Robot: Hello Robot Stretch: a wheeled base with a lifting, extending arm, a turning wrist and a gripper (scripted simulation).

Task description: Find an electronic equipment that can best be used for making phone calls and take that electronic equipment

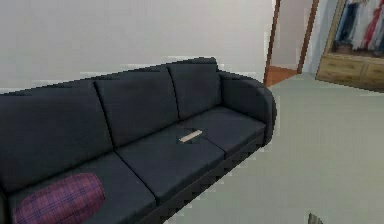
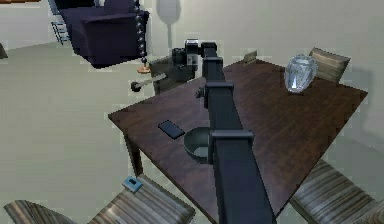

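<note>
The small black flat rectangular slab, which I take for the phone, lies flat on the dark brown wooden table, close to the table's left corner. It lies short of the hand, back along the dark square arm bar and just to the picture's left of it, so the fingers stand farther out than the slab. A dark round bowl stands just beside the slab on the bar's side, partly hidden by the bar.

The hand hangs by the table's far edge, with floor and a dark blue armchair beyond it. Its opening cannot be read here, and I cannot tell whether it has hold of anything. A clear glass vase stands well apart, across the bar from the hand.

The step in hand looks like lining up over the slab. I would draw the arm in until the fingers stand above it, then lower slowly. Such a thin, flat thing probably wants the fingertips right down at the table top, taking it across its narrow sides. The bowl is the likely thing to knock.

On the dark grey sofa lies a pale flat bar, seemingly a remote and a poorer match.
</note>
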